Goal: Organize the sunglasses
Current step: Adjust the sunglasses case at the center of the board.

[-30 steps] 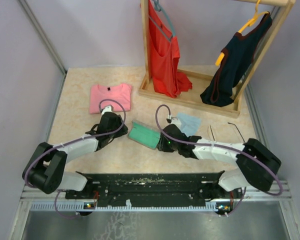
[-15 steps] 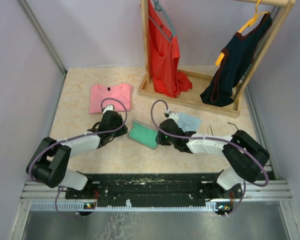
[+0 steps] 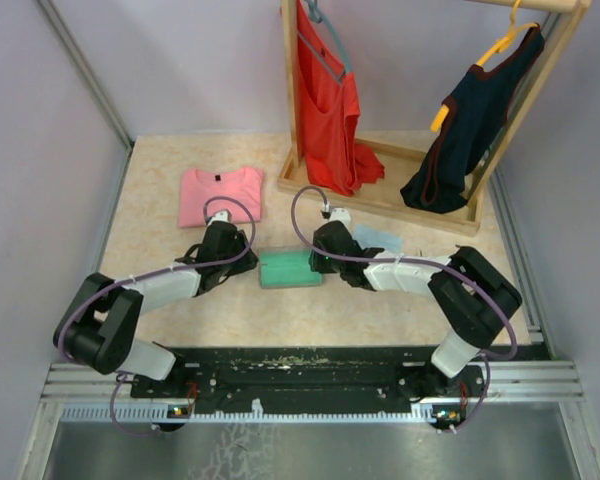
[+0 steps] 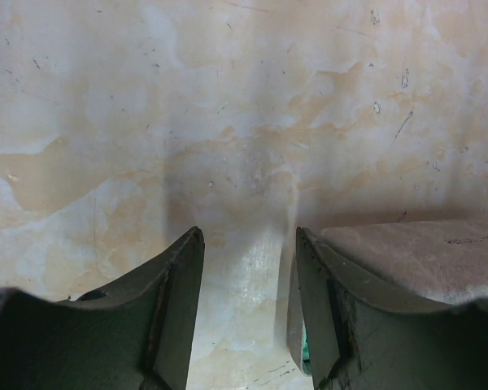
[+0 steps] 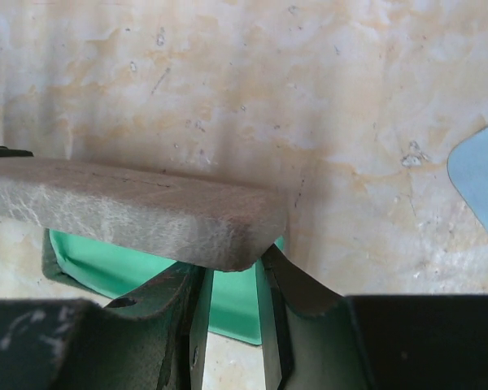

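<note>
Sunglasses: not visible anywhere around the open case (image 3: 290, 268), which is apparently being steadied; left gripper (image 4: 249, 244) released and empty at its left end, right gripper (image 5: 232, 272) narrowed at its right end, grip uncertain; next move probably fetches the sunglasses.

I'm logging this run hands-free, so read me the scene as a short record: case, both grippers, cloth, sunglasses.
case: open, green lining up, lying between the two grippers
left gripper: open, empty, beside the case's left end
right gripper: appears pinched on the case lid's rim
cleaning cloth: on the table, right of the case
sunglasses: not visible in any view
</note>
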### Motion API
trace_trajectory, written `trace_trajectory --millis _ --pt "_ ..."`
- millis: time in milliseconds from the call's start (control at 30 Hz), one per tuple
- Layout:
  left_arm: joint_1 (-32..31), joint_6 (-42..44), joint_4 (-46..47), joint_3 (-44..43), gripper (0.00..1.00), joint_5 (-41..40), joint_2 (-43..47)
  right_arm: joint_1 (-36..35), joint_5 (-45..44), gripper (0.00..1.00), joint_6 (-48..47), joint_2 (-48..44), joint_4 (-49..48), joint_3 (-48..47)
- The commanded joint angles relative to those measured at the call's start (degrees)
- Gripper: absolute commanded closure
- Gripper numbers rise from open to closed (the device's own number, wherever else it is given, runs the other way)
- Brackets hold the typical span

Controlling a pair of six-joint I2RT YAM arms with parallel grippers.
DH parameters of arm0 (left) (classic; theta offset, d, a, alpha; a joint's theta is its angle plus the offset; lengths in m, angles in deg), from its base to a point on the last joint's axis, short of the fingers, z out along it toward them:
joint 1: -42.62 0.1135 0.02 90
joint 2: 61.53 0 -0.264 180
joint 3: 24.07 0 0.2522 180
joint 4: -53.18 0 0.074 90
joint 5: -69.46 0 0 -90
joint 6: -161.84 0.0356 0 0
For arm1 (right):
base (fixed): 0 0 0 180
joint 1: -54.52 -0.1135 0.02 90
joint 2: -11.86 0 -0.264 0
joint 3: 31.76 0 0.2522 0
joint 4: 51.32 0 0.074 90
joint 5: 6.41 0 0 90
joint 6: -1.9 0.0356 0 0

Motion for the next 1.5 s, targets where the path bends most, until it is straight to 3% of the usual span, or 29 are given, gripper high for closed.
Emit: trace_trajectory --millis 0,300,533,700,933,1267,1467 --pt "0.53 0.69 -0.04 0.04 0.45 1.44 -0.61 0.45 0.15 0.72 -4.35 1.28 -2.19 -4.29" --pt "1.24 -3.79 -6.18 3.97 0.46 -3.47 9.88 0.45 1.37 0.65 -6.68 -8.04 -1.14 2.39" --pt "0.44 -2.26 -6.19 8.97 0.46 5.47 18.13 0.45 4.62 0.59 -9.26 -16.99 4.18 9.1" --pt "-4.7 -2.68 -5.47 11.57 0.44 6.66 19.97 0.45 7.82 0.54 -11.49 -17.54 6.85 10.4" --pt "-10.9 -6.25 -2.18 14.08 0.44 5.82 19.1 0.46 11.22 0.52 -12.8 -13.51 4.77 10.28" --pt "-11.23 -5.87 3.92 13.81 0.51 5.82 10.76 0.45 10.76 0.63 -11.89 -4.46 2.87 5.15" --pt "-11.23 -4.9 6.05 12.14 0.56 4.2 6.22 0.45 9.89 0.65 -10.48 -3.13 1.46 4.87"
